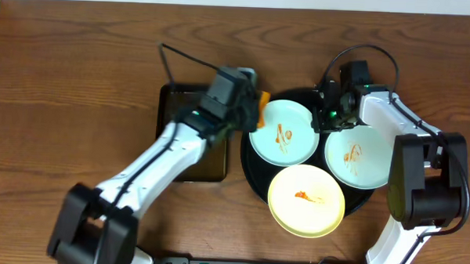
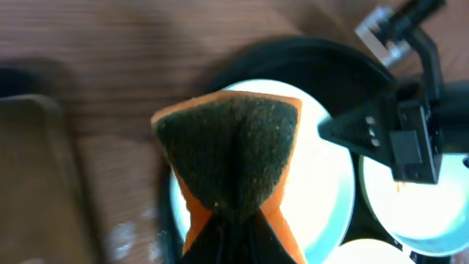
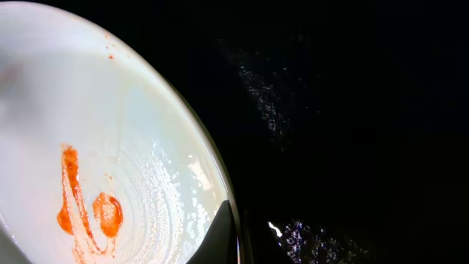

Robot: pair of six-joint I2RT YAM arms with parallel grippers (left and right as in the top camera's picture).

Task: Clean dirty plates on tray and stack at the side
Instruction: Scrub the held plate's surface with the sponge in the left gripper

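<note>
The round black tray (image 1: pixel 253 176) holds three plates. The left pale blue plate (image 1: pixel 283 132) has an orange smear, as do the right pale blue plate (image 1: pixel 358 156) and the yellow plate (image 1: pixel 306 199). My left gripper (image 1: pixel 247 109) is shut on an orange sponge with a dark scrub face (image 2: pixel 234 147), well above the left plate's (image 2: pixel 322 183) left edge. My right gripper (image 1: pixel 327 119) sits at that plate's right rim. In the right wrist view one finger (image 3: pixel 234 238) lies on the rim of the smeared plate (image 3: pixel 110 147); it looks shut on it.
A smaller dark rectangular tray (image 1: pixel 184 138) lies left of the round tray, under my left arm. Brown wood tabletop (image 1: pixel 80 79) surrounds both. The round tray's wet black floor (image 3: pixel 352 110) fills the right part of the right wrist view. A black cable (image 1: pixel 175 59) runs behind the left arm.
</note>
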